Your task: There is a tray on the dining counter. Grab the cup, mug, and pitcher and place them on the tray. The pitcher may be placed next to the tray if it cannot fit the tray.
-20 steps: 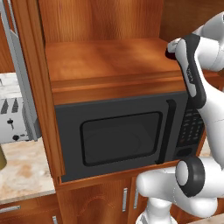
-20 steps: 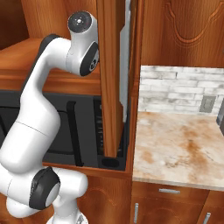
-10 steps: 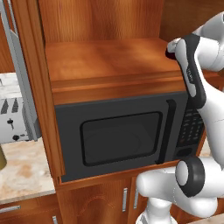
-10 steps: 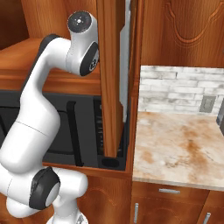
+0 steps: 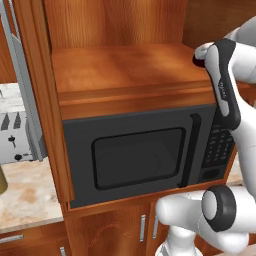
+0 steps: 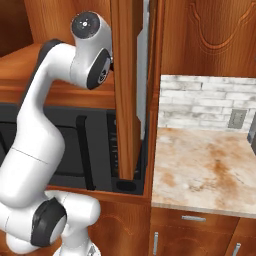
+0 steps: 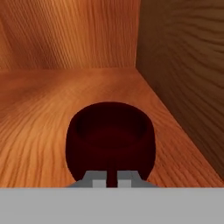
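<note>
The mug point(image 7: 109, 131), squat and dark maroon, stands on a wooden shelf point(image 7: 39, 113) in the corner of a cabinet niche. In the hand view my gripper point(image 7: 113, 181) is shut on the mug's handle, a thin dark strip of it caught between the two fingertips. In the base views the arm point(image 5: 225, 85) reaches onto the shelf above the microwave, its hand tucked against the right side. The tray, the cup, the pitcher and the dining counter are out of view.
A black microwave point(image 5: 145, 155) sits right under the shelf. The niche's wooden side wall point(image 7: 183, 78) runs close along the mug's right. A vertical wood post point(image 6: 125, 85) stands beside the arm. A toaster point(image 5: 15, 137) and a marble counter point(image 6: 200, 165) flank the cabinet.
</note>
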